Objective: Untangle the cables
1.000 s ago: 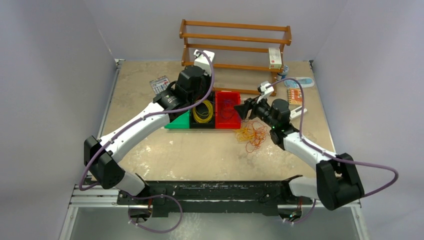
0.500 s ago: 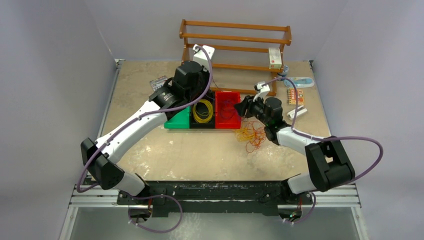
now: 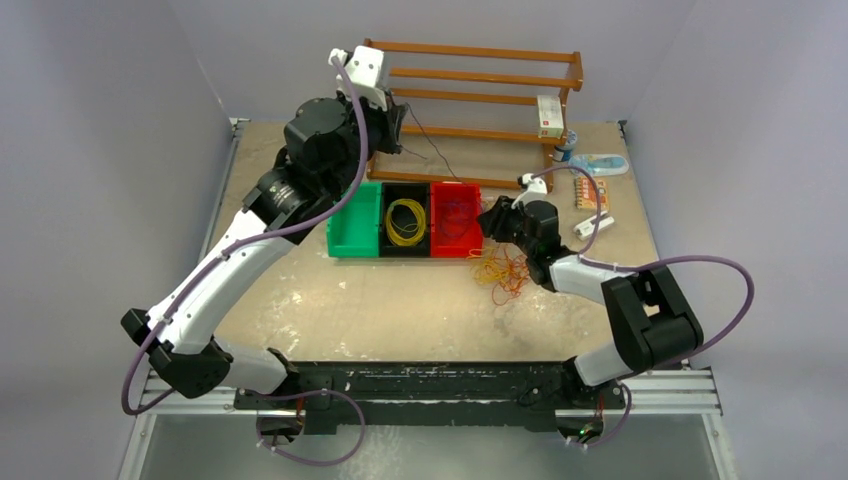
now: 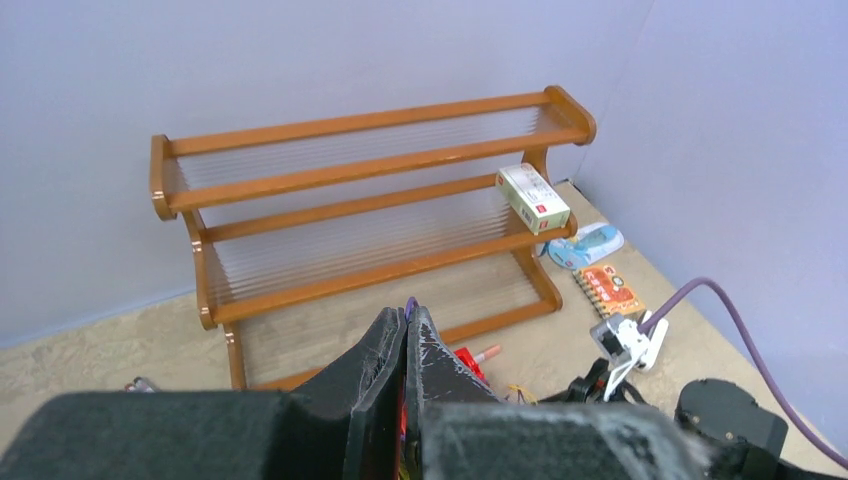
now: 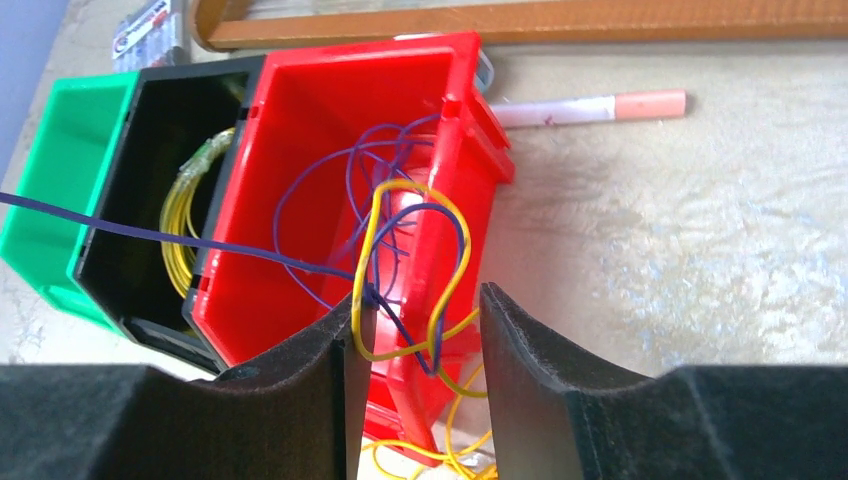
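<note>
The cables lie in three places. A yellow coil (image 3: 405, 220) sits in the black bin (image 3: 405, 192). Dark purple loops (image 5: 345, 180) lie in the red bin (image 3: 470, 192). A loose orange and yellow bunch (image 3: 503, 272) lies on the table beside it. My left gripper (image 3: 400, 115) is raised by the shelf, shut on a purple strand (image 3: 432, 152) that runs taut down to the red bin; its end shows at the fingertips (image 4: 409, 303). My right gripper (image 5: 420, 325) is open at the red bin's right wall (image 5: 470, 150), with a yellow loop (image 5: 372, 250) and purple strands between its jaws.
A green bin (image 3: 350, 225) stands left of the black one. A wooden shelf (image 3: 470, 75) at the back holds a small box (image 3: 549, 115). A marker (image 5: 590, 105), a notebook (image 3: 588, 192) and a blue-white item (image 3: 600, 163) lie at the right back.
My left arm has risen and swung back toward the shelf, drawing a purple strand up out of the red bin. My right gripper has shifted slightly toward the red bin's right wall.
</note>
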`<act>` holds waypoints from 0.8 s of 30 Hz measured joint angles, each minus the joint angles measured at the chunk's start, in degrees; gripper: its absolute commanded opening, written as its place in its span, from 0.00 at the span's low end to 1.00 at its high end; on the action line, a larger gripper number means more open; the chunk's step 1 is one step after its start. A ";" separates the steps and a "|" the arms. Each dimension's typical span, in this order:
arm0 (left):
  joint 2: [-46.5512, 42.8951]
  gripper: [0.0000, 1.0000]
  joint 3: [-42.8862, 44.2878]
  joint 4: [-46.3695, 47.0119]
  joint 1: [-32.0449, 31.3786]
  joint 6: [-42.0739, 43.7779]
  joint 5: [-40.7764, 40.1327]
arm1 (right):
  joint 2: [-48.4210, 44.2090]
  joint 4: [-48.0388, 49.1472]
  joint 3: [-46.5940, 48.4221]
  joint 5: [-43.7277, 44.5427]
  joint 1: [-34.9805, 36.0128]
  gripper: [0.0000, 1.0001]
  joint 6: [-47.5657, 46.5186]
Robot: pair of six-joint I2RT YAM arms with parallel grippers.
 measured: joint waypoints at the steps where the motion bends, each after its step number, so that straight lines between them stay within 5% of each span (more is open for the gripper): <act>1: -0.02 0.00 0.42 0.04 0.00 0.11 -0.13 | 0.02 0.02 -0.44 0.33 0.00 0.45 0.42; 24: -13.75 0.00 -5.53 12.57 0.02 3.13 -16.68 | -3.45 1.09 -6.40 6.51 0.26 0.44 5.55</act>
